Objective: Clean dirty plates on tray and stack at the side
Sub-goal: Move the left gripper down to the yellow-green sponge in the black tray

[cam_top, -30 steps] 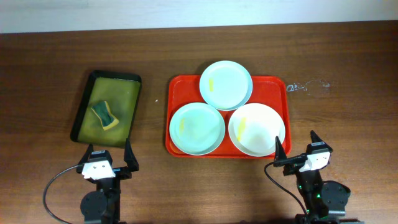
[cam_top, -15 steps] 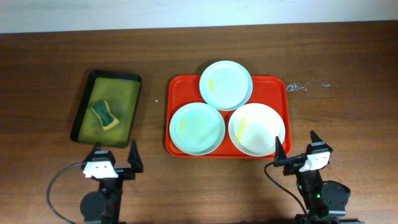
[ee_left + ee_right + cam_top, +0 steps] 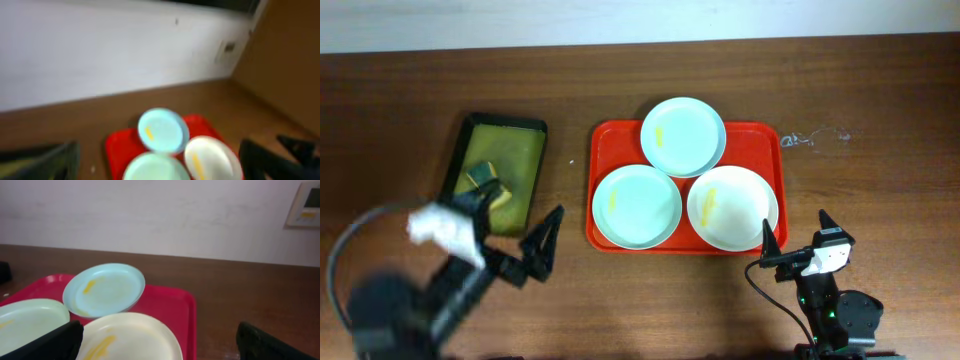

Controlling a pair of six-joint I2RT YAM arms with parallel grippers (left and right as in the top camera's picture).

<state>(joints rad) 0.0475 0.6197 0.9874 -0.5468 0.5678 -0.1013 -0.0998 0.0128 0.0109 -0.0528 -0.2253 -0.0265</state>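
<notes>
1. Three smeared plates [image 3: 683,136] lie on the red tray [image 3: 612,148], waiting for wiping.
2. Left tool [image 3: 515,220], left of the tray, is spread, likely for the sponge [image 3: 478,178].
3. Right tool [image 3: 796,232], below the tray, is spread, empty.

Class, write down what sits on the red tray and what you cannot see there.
On the red tray: a back mint plate, a left mint plate and a cream plate, each smeared yellow. The tray floor beneath them is hidden.

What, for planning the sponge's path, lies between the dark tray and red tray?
Overhead: bare table, plus a left gripper finger at the near end.
</notes>
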